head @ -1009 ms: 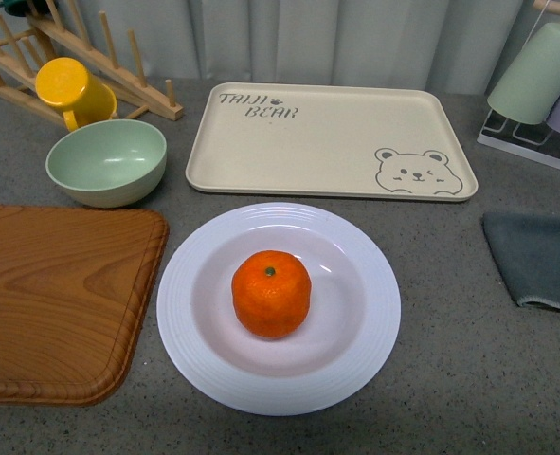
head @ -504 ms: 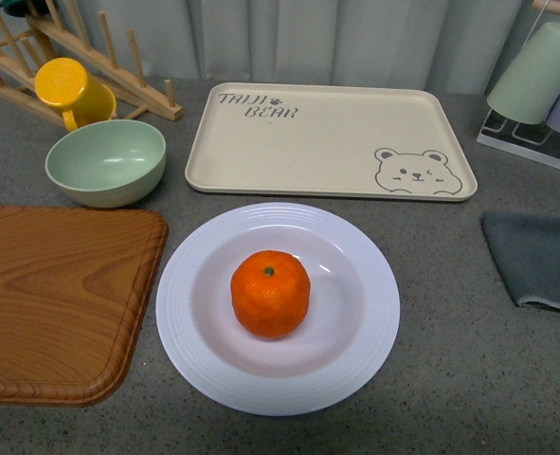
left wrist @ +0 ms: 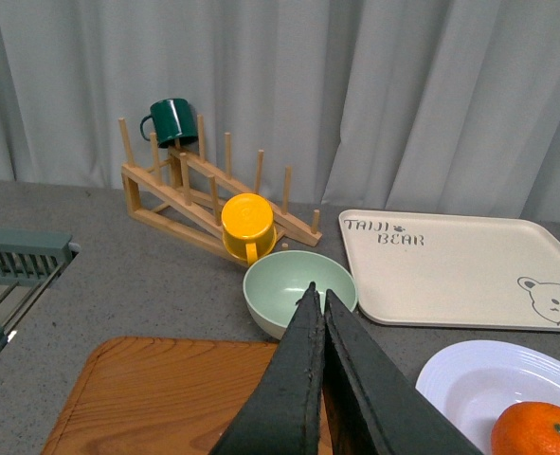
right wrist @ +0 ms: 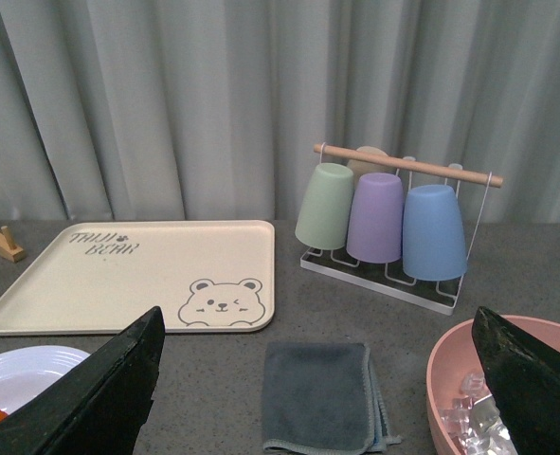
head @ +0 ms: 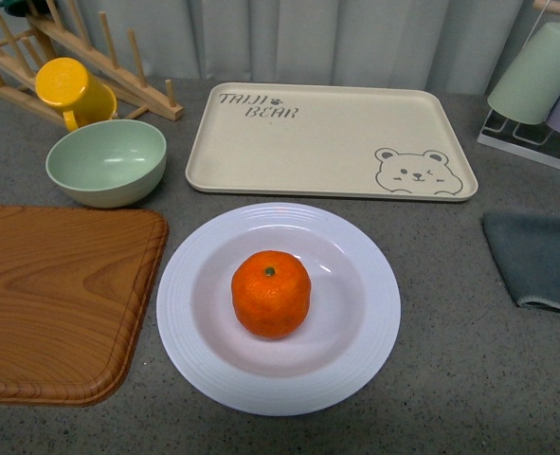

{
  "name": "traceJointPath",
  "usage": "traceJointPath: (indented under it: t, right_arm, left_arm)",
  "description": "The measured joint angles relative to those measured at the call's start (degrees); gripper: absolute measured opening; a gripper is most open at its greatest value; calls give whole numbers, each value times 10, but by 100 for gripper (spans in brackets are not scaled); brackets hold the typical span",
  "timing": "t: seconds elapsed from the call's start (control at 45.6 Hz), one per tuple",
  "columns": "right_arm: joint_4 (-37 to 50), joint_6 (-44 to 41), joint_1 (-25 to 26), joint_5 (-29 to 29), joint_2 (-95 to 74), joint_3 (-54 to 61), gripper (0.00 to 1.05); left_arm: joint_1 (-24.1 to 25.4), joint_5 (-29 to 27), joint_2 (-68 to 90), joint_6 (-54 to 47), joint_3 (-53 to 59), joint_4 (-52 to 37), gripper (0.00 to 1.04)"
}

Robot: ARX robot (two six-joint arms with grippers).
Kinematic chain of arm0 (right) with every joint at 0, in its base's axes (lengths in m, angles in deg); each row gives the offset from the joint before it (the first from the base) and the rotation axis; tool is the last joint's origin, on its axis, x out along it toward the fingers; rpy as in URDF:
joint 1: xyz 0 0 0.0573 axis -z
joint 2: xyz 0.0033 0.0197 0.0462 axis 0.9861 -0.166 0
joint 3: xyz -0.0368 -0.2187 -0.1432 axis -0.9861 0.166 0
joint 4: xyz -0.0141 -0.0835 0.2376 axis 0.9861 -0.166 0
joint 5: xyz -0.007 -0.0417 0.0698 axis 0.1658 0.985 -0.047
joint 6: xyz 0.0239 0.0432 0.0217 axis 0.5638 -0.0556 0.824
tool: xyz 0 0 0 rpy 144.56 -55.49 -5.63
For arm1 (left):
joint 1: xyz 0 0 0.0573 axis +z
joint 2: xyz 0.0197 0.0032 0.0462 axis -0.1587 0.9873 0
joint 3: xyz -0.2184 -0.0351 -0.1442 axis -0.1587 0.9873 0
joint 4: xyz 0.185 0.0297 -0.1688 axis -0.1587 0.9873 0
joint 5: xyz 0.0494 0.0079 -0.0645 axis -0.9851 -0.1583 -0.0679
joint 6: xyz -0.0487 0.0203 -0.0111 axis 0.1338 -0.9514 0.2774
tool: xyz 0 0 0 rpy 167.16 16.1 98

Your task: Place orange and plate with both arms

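Front view, left to right. A wooden rack [head: 76,59] is standing at the upper left of the frame, with a yellow mug [head: 69,90] lying against it. A pale green bowl [head: 106,161] is sitting just below the mug, and a wooden board [head: 57,299] is filling the lower left. The plate [head: 196,343] is resting on the grey countertop [head: 450,379] at lower centre, just beside the board's right edge. The orange [head: 271,294] is sitting in the plate's well, stem dimple facing up. A beige bear tray [head: 332,142] is lying above the plate, near but apart from its rim. A grey cloth [head: 537,261] is lying at the right edge, and upturned cups [head: 535,71] are hanging at the upper right.

Neither arm is showing in the front view. In the left wrist view, the left gripper [left wrist: 318,296] is holding its fingers pressed together with nothing between them, raised above the board. In the right wrist view, the right gripper [right wrist: 316,322] is holding its fingers spread wide apart, gripping nothing, above the cloth.
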Motion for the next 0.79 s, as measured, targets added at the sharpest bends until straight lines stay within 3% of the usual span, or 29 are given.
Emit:
traceJointPath:
  t: [0.066, 0.263, 0.307, 0.351, 0.461, 0.68, 0.789]
  right_arm:
    - [0, 0, 0, 0, 0, 0, 95]
    - [0, 0, 0, 0, 0, 0, 95]
    - [-1, -4, -1, 4, -2, 0, 95]
    - [-17, -32, -8, 44, -29, -10, 95]
    - [54, -53, -21, 60, -167, -19, 95]
    - [286, -7, -10, -70, -566, -90, 95]
    - [277, 51, 0, -164, -754, -158, 95]
  left_arm:
    - [0, 2, -64, 0, 0, 75, 4]
    - [0, 2, -79, 0, 0, 82, 4]
    - [0, 2, -80, 0, 0, 82, 11]
    - [0, 2, -80, 0, 0, 82, 20]
    - [0, 2, -80, 0, 0, 82, 38]
    - [0, 1, -80, 0, 0, 82, 78]
    - [0, 2, -80, 0, 0, 82, 99]
